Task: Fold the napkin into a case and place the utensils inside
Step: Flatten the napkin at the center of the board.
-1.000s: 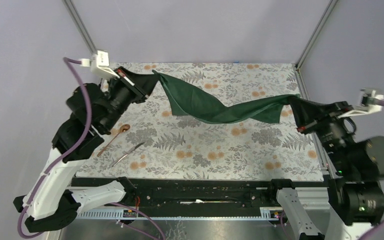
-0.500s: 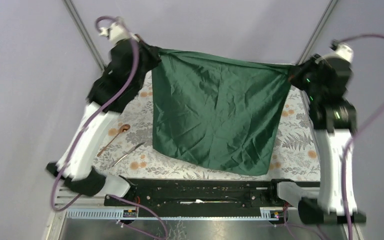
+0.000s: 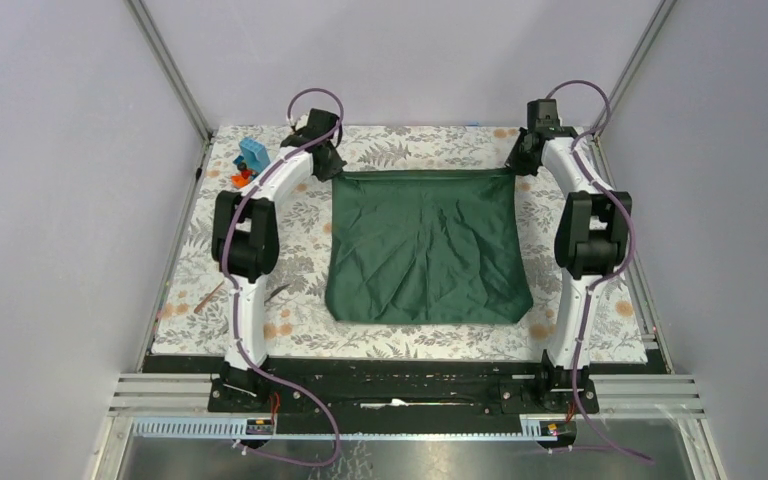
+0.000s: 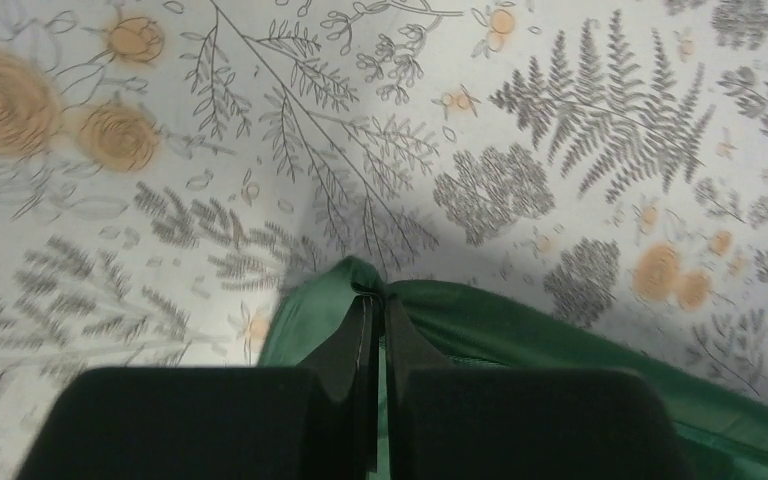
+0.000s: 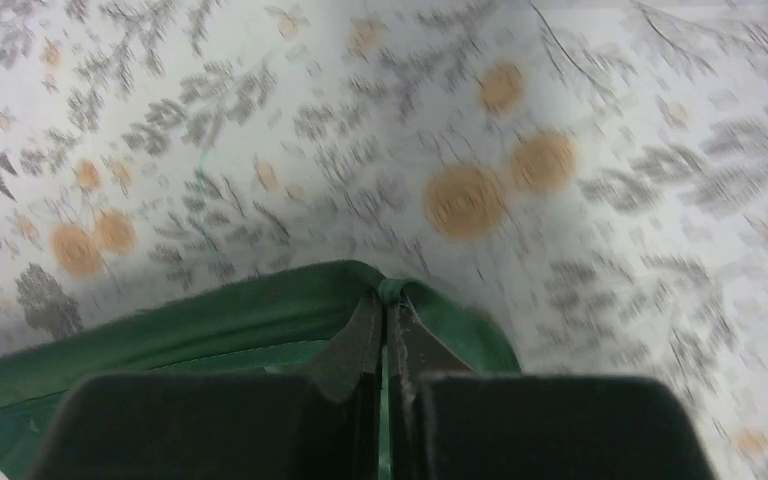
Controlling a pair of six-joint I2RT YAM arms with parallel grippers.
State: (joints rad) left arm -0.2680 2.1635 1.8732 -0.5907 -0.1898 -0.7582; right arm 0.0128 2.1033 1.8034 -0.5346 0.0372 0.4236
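Note:
The dark green napkin (image 3: 428, 250) is spread out as a slightly creased square over the middle of the table, its far edge still held up. My left gripper (image 3: 334, 168) is shut on its far left corner and my right gripper (image 3: 514, 166) is shut on its far right corner, both low over the table. In the left wrist view the gripper (image 4: 378, 296) pinches a bunched fold of the napkin (image 4: 540, 330). The right wrist view shows the same: gripper (image 5: 388, 298) on napkin (image 5: 210, 325). Two utensils (image 3: 210, 297) lie at the near left, one (image 3: 278, 292) partly hidden behind the left arm.
A colourful toy block stack (image 3: 250, 158) stands at the far left corner, just left of the left arm. The floral table covering (image 3: 410, 340) shows all round the napkin. Metal frame posts and grey walls close in the back and sides.
Both arms have reached far forward and down. The napkin, held hanging in the air half a second ago, is now being lowered onto the table with its corners still gripped.

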